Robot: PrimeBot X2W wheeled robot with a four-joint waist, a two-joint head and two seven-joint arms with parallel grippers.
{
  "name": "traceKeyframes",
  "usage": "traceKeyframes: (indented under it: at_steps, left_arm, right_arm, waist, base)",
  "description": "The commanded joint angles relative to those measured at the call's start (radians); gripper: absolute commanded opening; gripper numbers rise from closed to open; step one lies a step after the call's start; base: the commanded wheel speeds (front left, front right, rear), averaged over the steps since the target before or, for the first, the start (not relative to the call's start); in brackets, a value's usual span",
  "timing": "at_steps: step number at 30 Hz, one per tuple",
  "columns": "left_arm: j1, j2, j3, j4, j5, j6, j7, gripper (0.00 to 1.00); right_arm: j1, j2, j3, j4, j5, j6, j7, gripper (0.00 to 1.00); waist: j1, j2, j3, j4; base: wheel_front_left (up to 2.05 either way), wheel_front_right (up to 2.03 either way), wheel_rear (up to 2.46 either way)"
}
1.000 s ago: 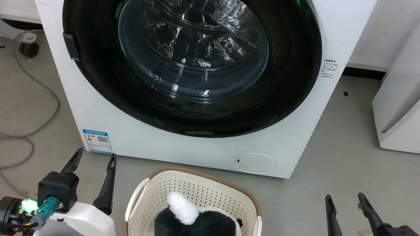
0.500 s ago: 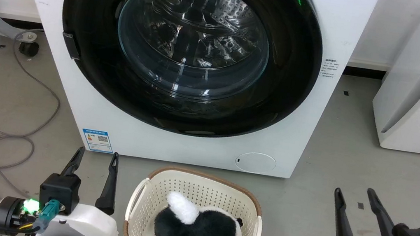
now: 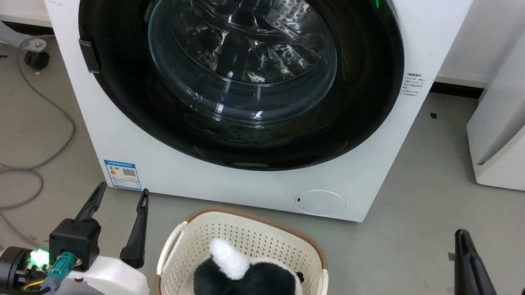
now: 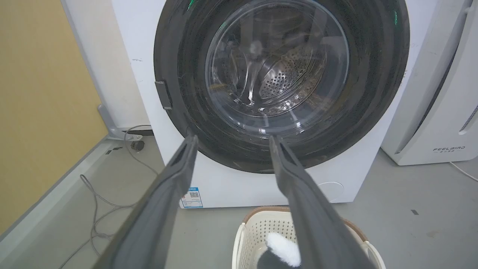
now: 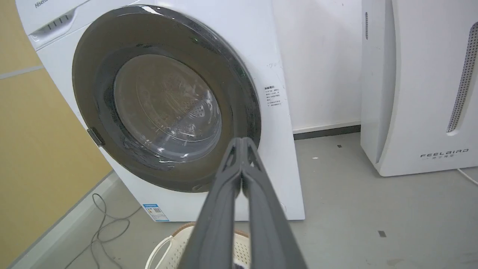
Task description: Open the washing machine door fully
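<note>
Well ahead of left jaws (apart) and right jaws (together): washing machine door (image 3: 239, 60), shut

Cropped, overlapped, unreadable
Cut by the head view's upper edge: top of the washing machine door (image 3: 109, 93); cropped at the bottom: basket (image 3: 279, 246) and plush toy (image 3: 246, 291); too small to read: blue label (image 3: 122, 175), side sticker (image 3: 411, 86); at lower right, perhaps behind the first: second finger of the right gripper (image 3: 462, 237).
</note>
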Motion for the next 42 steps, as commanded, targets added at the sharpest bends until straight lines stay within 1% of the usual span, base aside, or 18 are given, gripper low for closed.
traceKeyframes:
  at_steps: [1,6,12,19,26,30,36,38,42]
  left_arm:
    - [0.002,0.0,-0.004,0.004,-0.007,0.006,-0.011,1.0]
    - [0.003,0.0,-0.008,0.005,-0.009,0.012,-0.021,1.0]
    - [-0.001,0.0,-0.012,0.005,-0.011,0.016,-0.034,1.0]
    - [-0.01,0.0,-0.017,0.003,-0.012,0.022,-0.048,1.0]
    - [-0.03,0.001,-0.022,-0.002,-0.013,0.028,-0.063,1.0]
    - [-0.049,0.001,-0.027,-0.006,-0.013,0.031,-0.071,1.0]
    - [-0.08,0.001,-0.034,-0.011,-0.013,0.035,-0.084,1.0]
    - [-0.086,0.001,-0.035,-0.011,-0.013,0.037,-0.086,1.0]
    - [-0.105,0.001,-0.039,-0.015,-0.017,0.043,-0.094,1.0]
  right_arm:
    - [-0.007,0.0,-0.005,-0.007,0.043,0.0,-0.01,0.0]
    - [-0.01,0.0,0.0,0.005,0.196,0.0,-0.02,0.0]
    - [-0.031,0.0,0.003,0.018,0.435,0.0,-0.033,0.0]
    - [-0.079,0.0,-0.041,0.057,0.646,0.0,-0.014,0.0]
    - [-0.171,0.0,-0.105,0.136,0.792,0.0,0.024,0.0]
    - [-0.243,-0.003,-0.142,0.186,0.855,0.0,0.041,0.0]
    - [-0.375,-0.04,-0.17,0.276,0.931,0.0,0.06,0.0]
    - [-0.398,-0.048,-0.172,0.292,0.94,0.0,0.06,0.0]
    - [-0.492,-0.077,-0.178,0.356,0.977,0.0,0.059,0.0]
  waist:
    - [0.0,0.0,0.0,0.0]
    - [0.0,0.0,0.002,0.001]
    - [0.0,0.0,0.01,0.004]
    - [0.0,0.0,0.03,0.012]
    - [0.0,0.0,0.07,0.024]
    - [0.0,0.0,0.102,0.035]
    - [0.0,0.0,0.149,0.054]
    - [0.0,0.0,0.157,0.057]
    - [0.0,0.0,0.193,0.067]
  base:
    - [0.0,0.0,0.0]
    - [0.0,0.0,0.0]
    - [0.0,0.0,0.0]
    - [0.0,0.0,0.0]
    - [0.0,0.0,0.0]
    - [0.0,0.0,0.0]
    - [0.0,0.0,0.0]
    - [0.0,0.0,0.0]
    - [0.0,0.0,0.0]
